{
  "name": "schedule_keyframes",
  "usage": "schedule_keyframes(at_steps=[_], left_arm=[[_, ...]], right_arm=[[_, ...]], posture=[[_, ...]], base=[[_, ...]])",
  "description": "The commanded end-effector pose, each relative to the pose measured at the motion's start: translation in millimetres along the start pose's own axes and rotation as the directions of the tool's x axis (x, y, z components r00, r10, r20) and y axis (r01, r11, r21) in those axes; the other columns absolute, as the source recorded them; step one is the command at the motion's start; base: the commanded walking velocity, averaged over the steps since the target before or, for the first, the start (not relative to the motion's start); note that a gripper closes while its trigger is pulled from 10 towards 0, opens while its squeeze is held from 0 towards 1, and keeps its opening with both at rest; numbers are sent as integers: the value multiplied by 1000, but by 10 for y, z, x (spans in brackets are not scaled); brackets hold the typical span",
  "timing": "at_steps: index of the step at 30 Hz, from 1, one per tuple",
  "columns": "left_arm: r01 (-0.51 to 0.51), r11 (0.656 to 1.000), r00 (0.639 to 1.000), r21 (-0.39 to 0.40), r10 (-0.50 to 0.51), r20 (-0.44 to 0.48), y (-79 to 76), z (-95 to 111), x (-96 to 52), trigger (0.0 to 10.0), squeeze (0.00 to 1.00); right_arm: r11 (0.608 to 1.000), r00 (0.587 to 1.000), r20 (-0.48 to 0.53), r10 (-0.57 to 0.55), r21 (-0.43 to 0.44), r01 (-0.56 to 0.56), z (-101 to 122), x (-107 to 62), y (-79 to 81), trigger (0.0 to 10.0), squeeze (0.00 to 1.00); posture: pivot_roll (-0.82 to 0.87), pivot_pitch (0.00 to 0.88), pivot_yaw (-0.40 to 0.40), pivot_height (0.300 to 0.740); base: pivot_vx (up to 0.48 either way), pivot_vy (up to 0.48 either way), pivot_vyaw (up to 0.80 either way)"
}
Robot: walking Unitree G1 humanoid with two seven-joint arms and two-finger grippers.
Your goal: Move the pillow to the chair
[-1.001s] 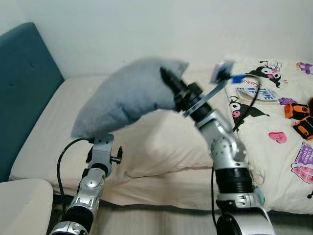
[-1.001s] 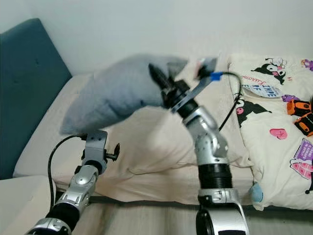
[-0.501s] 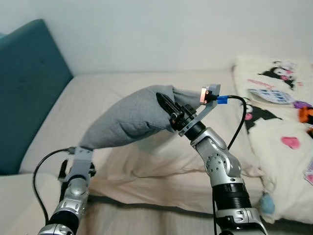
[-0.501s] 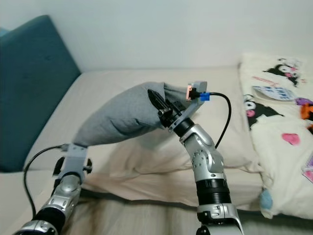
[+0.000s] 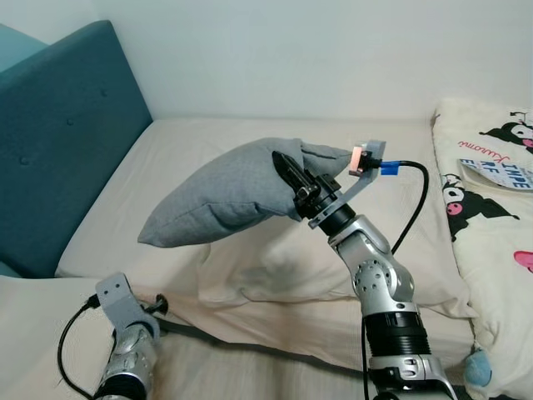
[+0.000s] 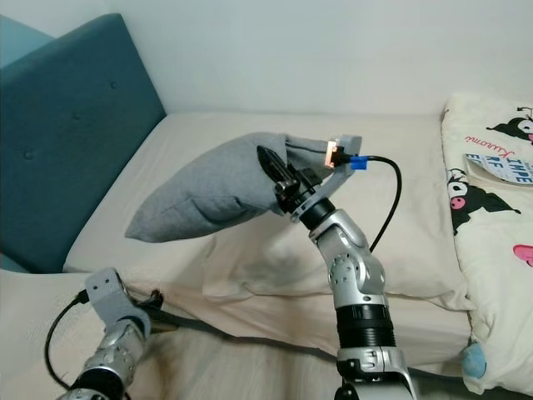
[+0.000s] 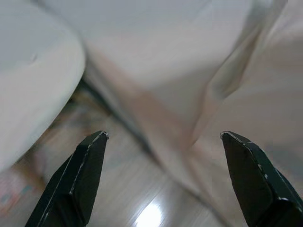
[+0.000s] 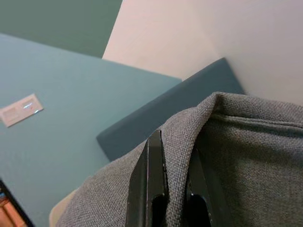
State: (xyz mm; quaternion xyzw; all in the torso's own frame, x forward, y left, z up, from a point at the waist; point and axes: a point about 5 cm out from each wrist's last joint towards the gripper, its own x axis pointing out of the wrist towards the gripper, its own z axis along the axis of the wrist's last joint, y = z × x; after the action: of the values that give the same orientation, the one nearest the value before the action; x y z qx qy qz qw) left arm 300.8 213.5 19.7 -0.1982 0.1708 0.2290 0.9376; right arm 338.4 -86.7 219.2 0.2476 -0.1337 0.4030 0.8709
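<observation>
The left hand [image 7: 161, 179] is hanging low by the bed's [image 5: 250, 158] near edge, fingers spread apart and gripping nothing. Farther in, the right hand [image 5: 287, 171] is pinching a corner of the grey pillow [image 5: 225, 196], lifting it above the mattress, toward the blue headboard [image 5: 67, 142] end

We hold our right arm [image 5: 383, 292] raised and bent at the elbow, forearm angled up and toward our left. Its right gripper [image 5: 287, 171] has its 2 black fingers [image 8: 154, 189] pinched together on a fold of the pillow [image 5: 225, 196]. Our left arm [image 5: 125, 367] hangs low, and the left gripper [image 7: 161, 184] points forward and slightly down with its 2 fingers [image 7: 75, 184] spread wide apart, holding nothing.
</observation>
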Motion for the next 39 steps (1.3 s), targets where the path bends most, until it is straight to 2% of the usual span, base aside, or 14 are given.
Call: schedule_keyframes(at_steps=[1, 2, 4, 8, 11, 13, 15, 17, 30, 37, 39], left_arm=[[40, 999, 998, -1, -40, 47, -47, 50, -8, 10000, 0], [40, 999, 998, -1, -40, 47, -47, 50, -8, 10000, 0], [123, 992, 986, 39, -126, 106, -198, 148, -13, 10000, 0], [159, 982, 979, 97, -170, 112, -290, 175, -15, 10000, 0], [164, 979, 979, 117, -176, 100, -300, 162, -15, 10000, 0], [178, 976, 981, 124, -186, 56, -315, 112, -14, 10000, 0], [182, 975, 980, 128, -190, 53, -321, 104, -17, 10000, 0], [192, 972, 976, 134, -204, 81, -333, 109, -35, 10000, 0], [211, 962, 967, 175, -231, 108, -375, 130, -63, 10000, 0], [245, 942, 939, 229, -290, 185, -468, 283, -86, 10000, 0], [265, 929, 913, 259, -328, 244, -549, 426, -102, 10000, 0]], right_arm=[[998, 998, 8, 59, -10, -59, -9, 54, 97, 10000, 0], [998, 998, 8, 59, -10, -59, -9, 54, 97, 10000, 0], [998, 998, -12, 61, -2, -61, -72, 44, 106, 10000, 0], [999, 998, -37, 53, 6, -53, -152, 19, 108, 10000, 0], [999, 998, -47, 45, 11, -45, -190, -2, 106, 10000, 0], [999, 998, -51, 39, 15, -38, -209, -21, 103, 10000, 0], [999, 998, -51, 36, 17, -35, -214, -30, 100, 10000, 0], [999, 998, -50, 33, 18, -32, -218, -41, 100, 10000, 0], [998, 998, -26, 58, 18, -58, -173, -25, 139, 10000, 0], [995, 995, 2, 102, 9, -102, -97, 21, 204, 10000, 0], [994, 994, 9, 107, 4, -107, -72, 39, 208, 10000, 0]], posture=[[-193, 73, 87, 740], [-193, 73, 87, 740], [-195, 69, 88, 740], [-197, 67, 90, 740], [-198, 66, 91, 740], [-198, 66, 91, 740], [-196, 66, 91, 740], [-197, 70, 92, 740], [-195, 79, 94, 740], [-193, 83, 95, 740], [-191, 83, 95, 740]], base=[[0, 0, 731], [0, 0, 731], [0, 0, 731], [0, 0, 731], [0, 0, 731], [-411, 0, 731], [-480, 0, 731], [-362, 0, 731], [-19, 0, 731], [0, 0, 731], [0, 0, 731]])
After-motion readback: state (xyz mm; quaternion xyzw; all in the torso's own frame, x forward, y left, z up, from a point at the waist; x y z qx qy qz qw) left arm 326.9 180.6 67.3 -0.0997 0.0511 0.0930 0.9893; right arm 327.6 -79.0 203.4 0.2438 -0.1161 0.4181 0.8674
